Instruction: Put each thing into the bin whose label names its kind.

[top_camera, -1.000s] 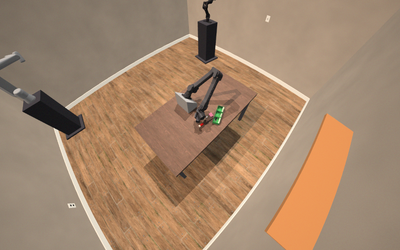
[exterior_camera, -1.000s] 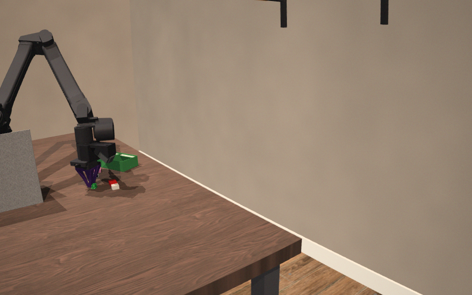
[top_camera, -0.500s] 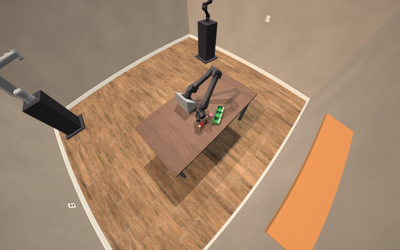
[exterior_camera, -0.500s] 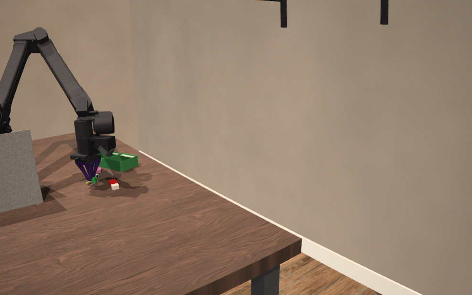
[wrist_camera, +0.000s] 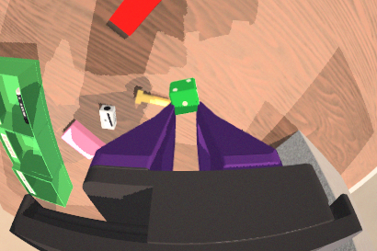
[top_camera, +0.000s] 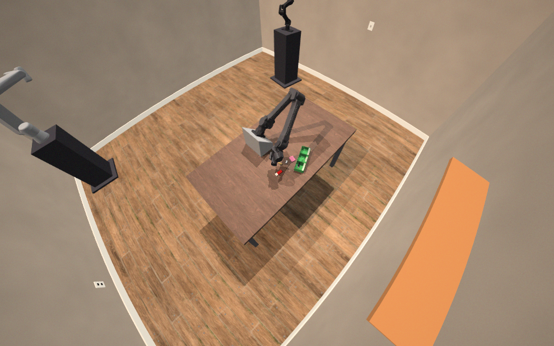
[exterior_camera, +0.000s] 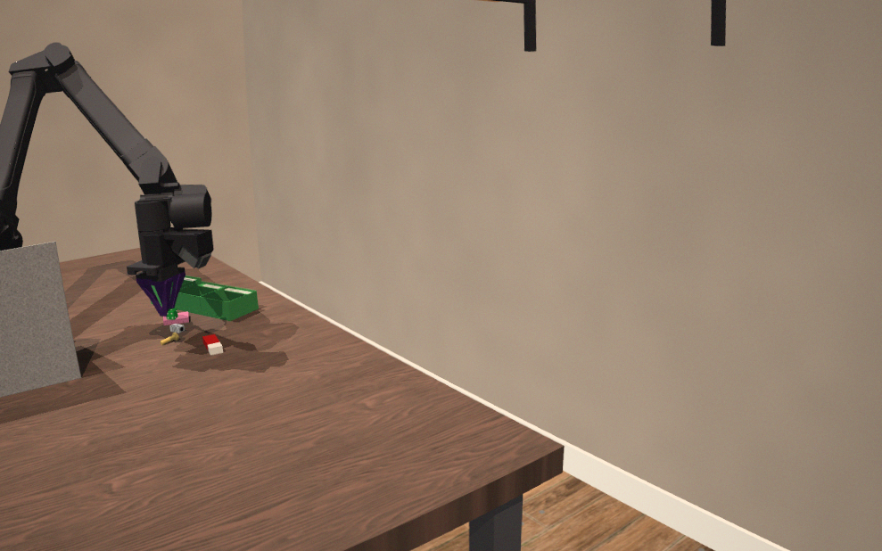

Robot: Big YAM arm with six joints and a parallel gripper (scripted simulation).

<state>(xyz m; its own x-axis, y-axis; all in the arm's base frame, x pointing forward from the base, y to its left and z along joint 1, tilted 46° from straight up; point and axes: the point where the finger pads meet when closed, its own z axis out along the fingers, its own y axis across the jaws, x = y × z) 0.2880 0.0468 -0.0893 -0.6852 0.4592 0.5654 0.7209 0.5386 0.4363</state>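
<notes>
My gripper (exterior_camera: 170, 314) (wrist_camera: 186, 109) is shut on a green die (exterior_camera: 172, 313) (wrist_camera: 184, 91) with pale pips and holds it above the table. Below lie a yellow peg-like piece (exterior_camera: 169, 339) (wrist_camera: 155, 99), a small silver-white sharpener (top_camera: 287, 161) (exterior_camera: 177, 328) (wrist_camera: 108, 117), a pink block (top_camera: 292, 159) (wrist_camera: 84, 139) and a red block with a white end (top_camera: 279, 172) (exterior_camera: 211, 341) (wrist_camera: 138, 6). Three joined green bins (top_camera: 299, 170) (exterior_camera: 242, 308) (wrist_camera: 47, 140) stand beside them. A thin dark piece (wrist_camera: 22, 106) lies in one end bin. The label words are too small to read.
A grey upright panel (top_camera: 256, 141) (exterior_camera: 5, 328) (wrist_camera: 301, 152) stands on the table (top_camera: 227, 185) (exterior_camera: 293, 438), on the side of the things away from the bins. The bins are near one long table edge.
</notes>
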